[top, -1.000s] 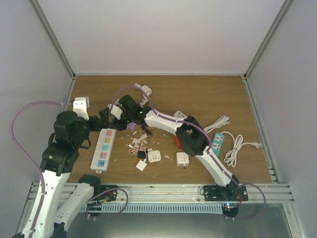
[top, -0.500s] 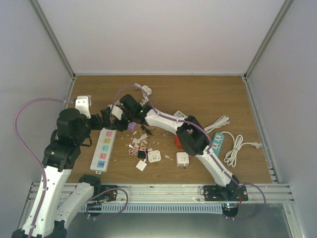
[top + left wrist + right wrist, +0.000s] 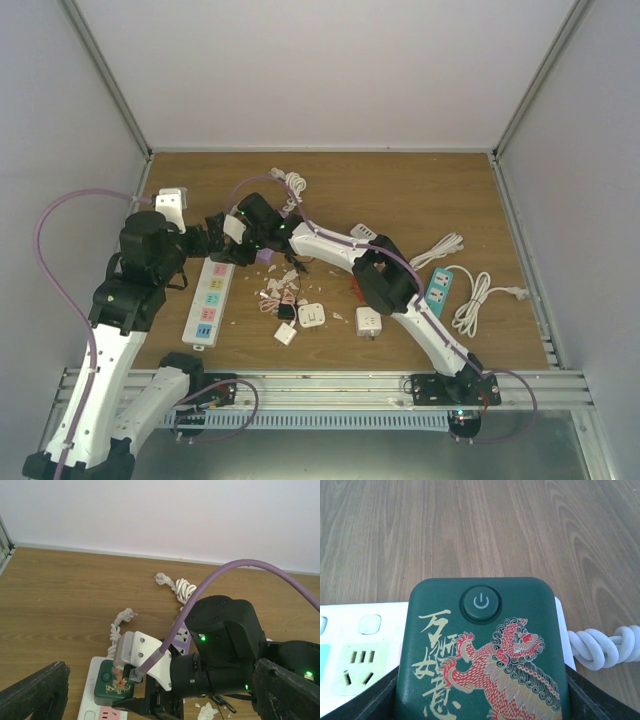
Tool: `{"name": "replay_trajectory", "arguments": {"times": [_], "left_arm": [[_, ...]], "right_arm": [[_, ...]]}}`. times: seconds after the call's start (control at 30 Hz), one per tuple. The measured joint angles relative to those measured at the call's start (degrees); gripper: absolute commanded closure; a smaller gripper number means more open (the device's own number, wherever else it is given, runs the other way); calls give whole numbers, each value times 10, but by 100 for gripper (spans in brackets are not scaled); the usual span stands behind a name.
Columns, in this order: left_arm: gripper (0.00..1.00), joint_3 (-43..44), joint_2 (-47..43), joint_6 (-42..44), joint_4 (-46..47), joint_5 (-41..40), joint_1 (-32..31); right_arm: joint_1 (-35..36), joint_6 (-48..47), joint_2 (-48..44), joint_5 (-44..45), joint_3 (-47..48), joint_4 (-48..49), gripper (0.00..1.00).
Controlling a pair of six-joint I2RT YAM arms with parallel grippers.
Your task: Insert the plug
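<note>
A dark green plug (image 3: 482, 650) with a power button and a red-and-gold lion print fills the right wrist view. My right gripper (image 3: 482, 702) is shut on its sides. The plug (image 3: 107, 687) sits over the cord end of the white power strip (image 3: 350, 645), above its pastel sockets (image 3: 207, 300); whether its pins are seated is hidden. My left gripper (image 3: 160, 695) is open wide, its fingers (image 3: 35, 692) well above and to the left of the right gripper and holding nothing. From above, both grippers seem to meet at the strip's far end, left (image 3: 205, 243) and right (image 3: 224, 232).
A knotted white cord (image 3: 175, 585) lies behind the strip, with a purple socket block (image 3: 266, 255) beside it. White scraps (image 3: 280, 285), two white adapters (image 3: 311, 315) (image 3: 368, 320), a teal strip (image 3: 438, 288) and coiled white cables (image 3: 470, 300) lie to the right.
The left arm has shifted slightly away from the near edge and to the right, closer to the right wrist. The right gripper and the plug have barely moved.
</note>
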Motion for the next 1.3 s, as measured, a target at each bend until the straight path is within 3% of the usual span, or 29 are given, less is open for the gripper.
{"name": "replay_trajectory", "arguments": {"times": [0.27, 0.47, 0.7, 1.13, 1.3], "left_arm": [[1, 1, 12, -1, -1, -7, 0], [1, 11, 19, -1, -4, -9, 0], [1, 6, 21, -6, 1, -4, 0], [1, -12, 23, -6, 5, -2, 0], [1, -20, 23, -9, 8, -2, 0]], "right_arm": [[8, 1, -26, 61, -29, -7, 69], [-42, 4, -68, 66, -80, -43, 69], [-70, 4, -63, 70, -73, -56, 69], [-59, 37, -42, 91, -78, -11, 69], [-57, 52, -53, 97, -119, 40, 61]]}}
